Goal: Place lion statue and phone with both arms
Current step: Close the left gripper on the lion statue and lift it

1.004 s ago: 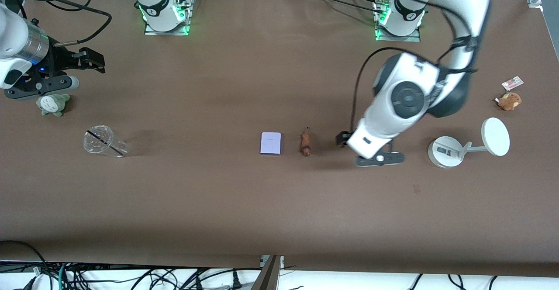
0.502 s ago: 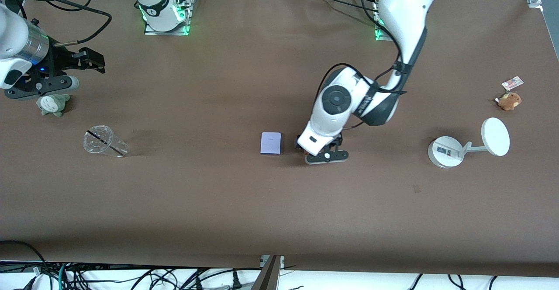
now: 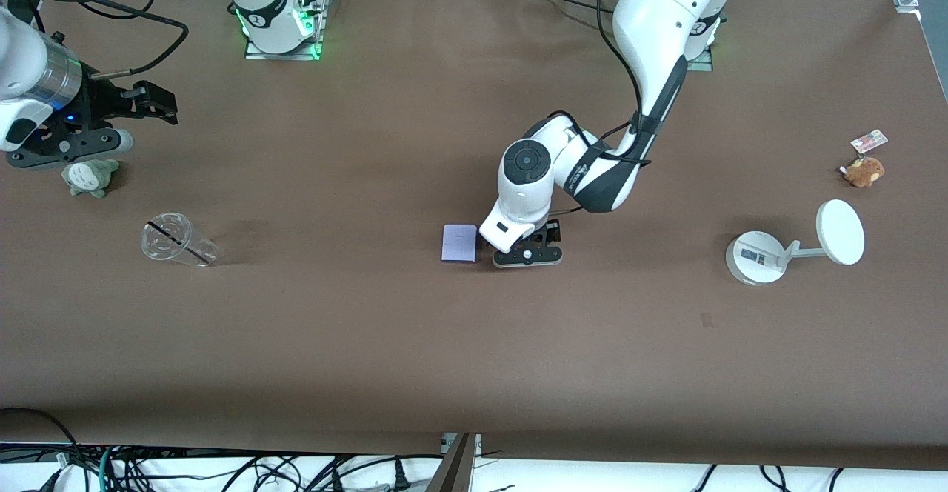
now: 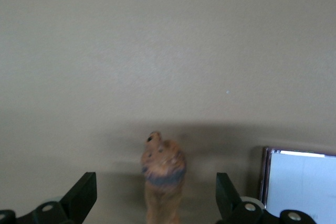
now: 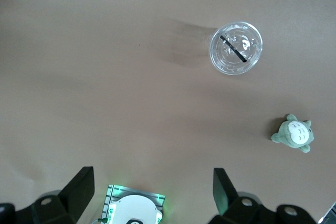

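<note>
The lion statue [image 4: 161, 182] lies on the table [image 3: 415, 344] beside the phone [image 3: 459, 243], below your left gripper's [image 4: 157, 211] wide fingers. Next, go down and squeeze gently. Your right gripper [image 5: 149, 203] waits, fingers wide, near the green plush toy [image 3: 89, 176].

Clear cup [image 3: 178, 239], grey-green plush [image 3: 89, 176], brown plush [image 3: 864, 171], white stand [image 3: 796, 244].

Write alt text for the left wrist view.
The left gripper, fingers spread open, is still above the brown table with the small orange-brown lion statue below its fingertips, not yet gripped. The pale lavender-white rectangular phone lies flat just beside one finger.
</note>
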{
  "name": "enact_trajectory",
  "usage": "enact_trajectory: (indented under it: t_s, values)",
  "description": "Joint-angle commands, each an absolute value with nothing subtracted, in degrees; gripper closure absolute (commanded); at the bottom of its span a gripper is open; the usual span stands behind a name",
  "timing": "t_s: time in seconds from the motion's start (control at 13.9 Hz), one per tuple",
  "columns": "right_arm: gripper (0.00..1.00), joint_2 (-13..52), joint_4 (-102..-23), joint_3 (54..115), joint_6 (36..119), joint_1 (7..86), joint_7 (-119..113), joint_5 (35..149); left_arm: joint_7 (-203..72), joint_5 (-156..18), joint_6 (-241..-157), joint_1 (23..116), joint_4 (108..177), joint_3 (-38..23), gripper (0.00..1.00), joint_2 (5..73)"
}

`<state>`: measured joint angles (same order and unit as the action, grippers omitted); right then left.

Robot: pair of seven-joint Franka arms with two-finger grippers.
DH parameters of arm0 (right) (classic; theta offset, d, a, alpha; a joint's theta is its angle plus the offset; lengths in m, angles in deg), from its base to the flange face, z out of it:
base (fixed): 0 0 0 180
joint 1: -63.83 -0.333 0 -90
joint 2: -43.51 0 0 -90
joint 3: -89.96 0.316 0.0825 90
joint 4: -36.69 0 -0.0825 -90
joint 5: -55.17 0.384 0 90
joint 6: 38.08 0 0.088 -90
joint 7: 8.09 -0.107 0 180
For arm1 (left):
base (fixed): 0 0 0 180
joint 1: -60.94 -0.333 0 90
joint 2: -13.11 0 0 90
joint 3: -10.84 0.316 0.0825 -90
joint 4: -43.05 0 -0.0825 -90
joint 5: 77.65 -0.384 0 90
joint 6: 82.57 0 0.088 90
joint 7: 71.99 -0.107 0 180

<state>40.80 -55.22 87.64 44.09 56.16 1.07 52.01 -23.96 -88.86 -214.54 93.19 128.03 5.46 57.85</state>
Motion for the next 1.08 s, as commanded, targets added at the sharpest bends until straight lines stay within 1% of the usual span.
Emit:
enact_trajectory:
  t_s: [0.0,0.22,0.29,0.36,0.43,0.5,0.57,0.79,1.0]
  values:
    - [0.00,40.3,-53.9,87.6,43.1,56.5,1.8,52.4,-22.7,-90.4,-215.5,93.9,126.1,6.1,0.00,59.7]
    - [0.00,40.3,-53.8,87.5,43.1,56.6,1.9,52.4,-22.6,-90.6,-215.5,93.9,126.1,6.1,0.00,59.4]
    - [0.00,40.3,-53.8,87.4,43.1,56.6,1.9,52.4,-22.5,-90.4,-215.5,93.8,126.2,6.1,0.42,59.4]
    - [0.00,40.3,-53.8,87.4,43.1,56.6,1.9,52.4,-21.6,-90.4,-215.5,93.9,126.4,6.1,0.65,59.3]
    - [0.00,40.3,-53.8,87.3,43.1,56.7,1.9,52.4,-20.4,-90.5,-215.5,93.9,126.6,6.1,0.80,59.3]
    - [0.00,40.3,-53.8,87.2,43.1,56.8,1.9,52.4,-20.1,-90.5,-215.5,94.0,126.6,6.1,0.93,59.3]
    - [0.00,40.3,-53.8,87.2,43.1,56.7,1.8,52.5,-20.1,-90.5,-215.5,94.0,126.7,6.1,1.00,59.3]
    - [0.00,40.3,-53.8,87.3,43.1,56.6,1.7,52.5,-21.7,-90.6,-215.4,93.5,127.6,6.1,1.00,58.6]
    - [0.00,40.3,-53.8,87.2,43.1,56.5,1.6,52.6,-28.8,-89.9,-213.9,90.6,128.5,6.1,1.00,55.7]
